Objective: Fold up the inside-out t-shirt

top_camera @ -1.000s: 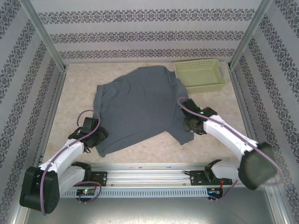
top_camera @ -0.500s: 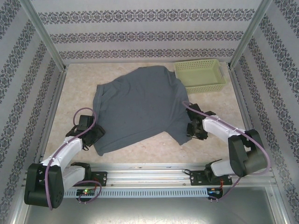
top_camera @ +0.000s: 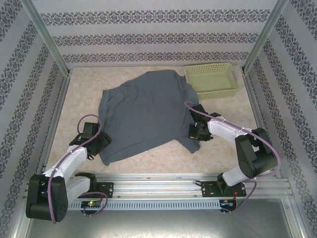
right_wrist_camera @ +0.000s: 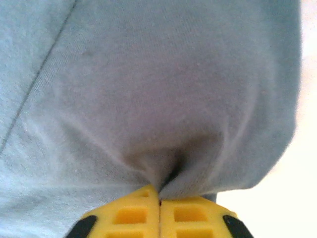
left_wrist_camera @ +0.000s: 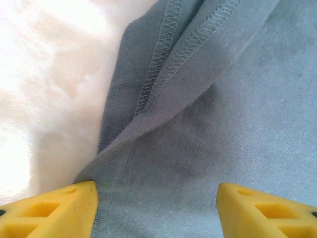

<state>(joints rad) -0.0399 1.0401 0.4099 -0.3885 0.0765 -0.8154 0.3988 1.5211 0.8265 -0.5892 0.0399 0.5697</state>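
Lying spread on the pale speckled table (top_camera: 223, 148), the plain slate blue-grey inside-out t-shirt (top_camera: 143, 114) reaches from the near-left corner to just beside the light green plastic basket (top_camera: 212, 79) at the far right. The right gripper (right_wrist_camera: 159, 201) is pinched fully closed on a pucker of cloth at the shirt's right edge. The left gripper (left_wrist_camera: 157, 198) stands part-open and empty, astride the stitched hem (left_wrist_camera: 163, 54) at the near-left corner; that side likely needs grasping next. The seams show overlock stitching.

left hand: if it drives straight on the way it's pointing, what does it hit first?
The t-shirt. The left hand is open, and its wrist view shows the grey cloth, with a stitched edge, directly ahead. Probably close, but depth is hard to judge.
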